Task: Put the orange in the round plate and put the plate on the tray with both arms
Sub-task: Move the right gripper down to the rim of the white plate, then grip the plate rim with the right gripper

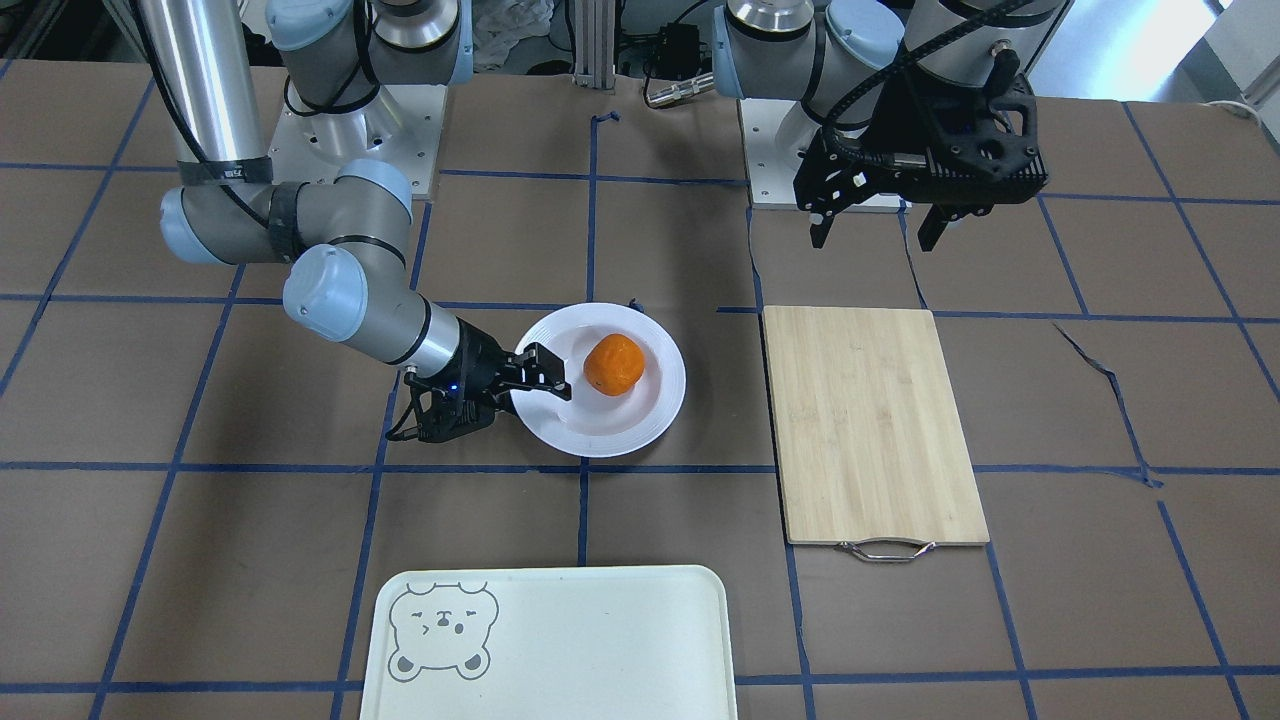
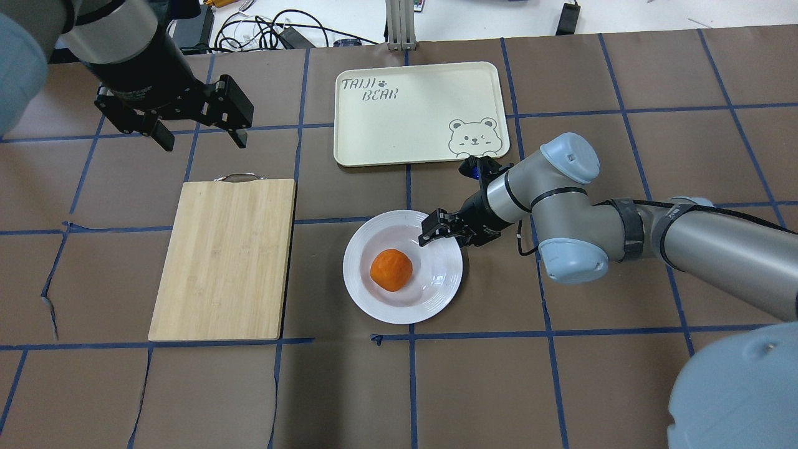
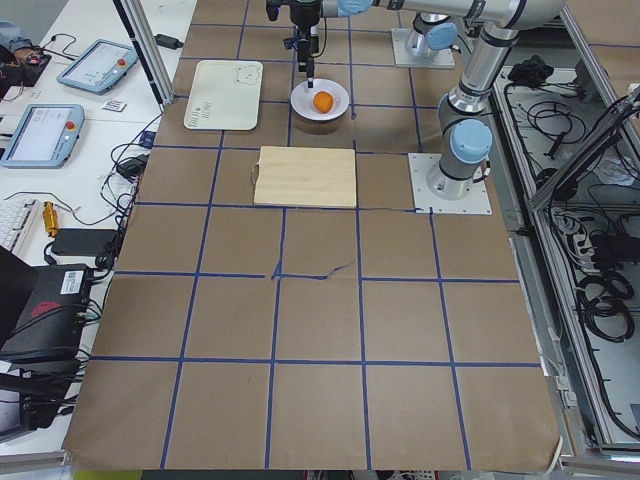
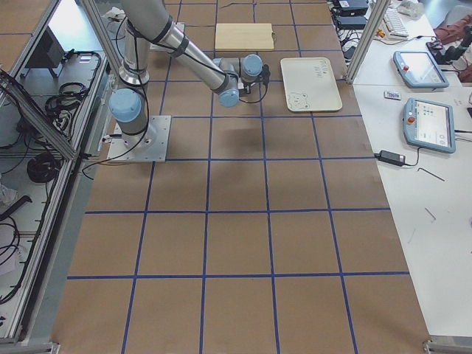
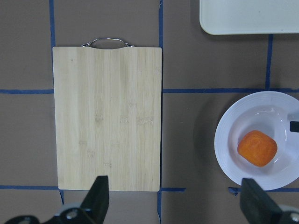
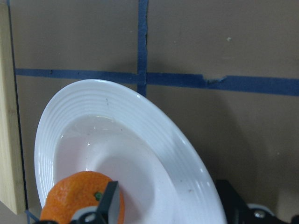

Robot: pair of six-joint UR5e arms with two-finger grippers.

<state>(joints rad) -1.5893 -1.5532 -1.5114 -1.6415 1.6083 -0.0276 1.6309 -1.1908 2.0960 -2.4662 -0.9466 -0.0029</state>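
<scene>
Bright-orange fruit sits in white china: the orange (image 2: 391,269) lies just off centre in the well of the plate (image 2: 436,293), which rests flat on the counter (image 2: 561,374), so the first half of the job looks done.

Read as a clock on the overhead view, with the plate at the centre, the tray (image 2: 399,125) lies at 12 o'clock. It is near the plate but not touching, and its long axis runs 9 to 3. The wooden board (image 2: 224,259) lies at 9 o'clock, just beside the plate.

The right hand (image 2: 429,229) meets the plate at its 2 o'clock rim, reaching in low from 3 o'clock. Its wrist camera shows the jaws apart and astride that rim, one finger (image 6: 110,200) over the well close to the orange and the other outside the edge. The hand is released, not yet pinching.

The left hand (image 2: 202,142) hangs high at about 10 o'clock, well apart from the plate and beyond the board's handle (image 2: 237,178), jaws wide and gripping nothing.

The right arm is much the nearer. The coming move likely turns on the rim: the right hand must clench on it, and the left must cross the board to the opposite rim, around 8 o'clock. Only then can the plate travel toward 12 o'clock. A one-sided lift could tip the plate and roll the orange.
</scene>
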